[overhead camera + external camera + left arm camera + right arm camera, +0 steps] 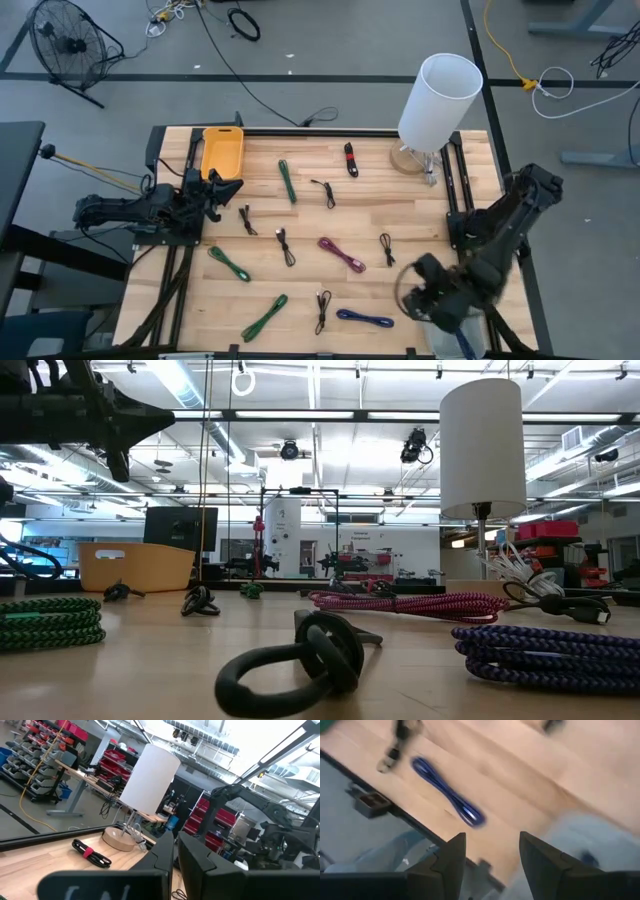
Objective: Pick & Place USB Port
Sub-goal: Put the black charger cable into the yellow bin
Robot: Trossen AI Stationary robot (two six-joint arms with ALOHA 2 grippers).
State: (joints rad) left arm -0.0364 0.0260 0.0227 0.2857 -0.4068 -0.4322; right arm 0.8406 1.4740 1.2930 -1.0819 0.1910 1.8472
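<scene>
Several coiled USB cables lie flat on the wooden table (400, 215): a blue one (365, 319) (447, 795) near the front edge, a magenta one (342, 254), black ones (322, 308) and green ones (229, 263). My right gripper (408, 290) (490, 842) hangs open above the table's near right part, just right of the blue cable, with nothing between its fingers. My left gripper (228, 190) (175, 847) waits shut above the table's left edge, beside the yellow bin (222, 152).
A white lamp (440, 100) on a round wooden base stands at the far right. A black cable with a red tie (350, 158) lies near it. A pale translucent thing (592, 840) lies at the near right corner under my right arm.
</scene>
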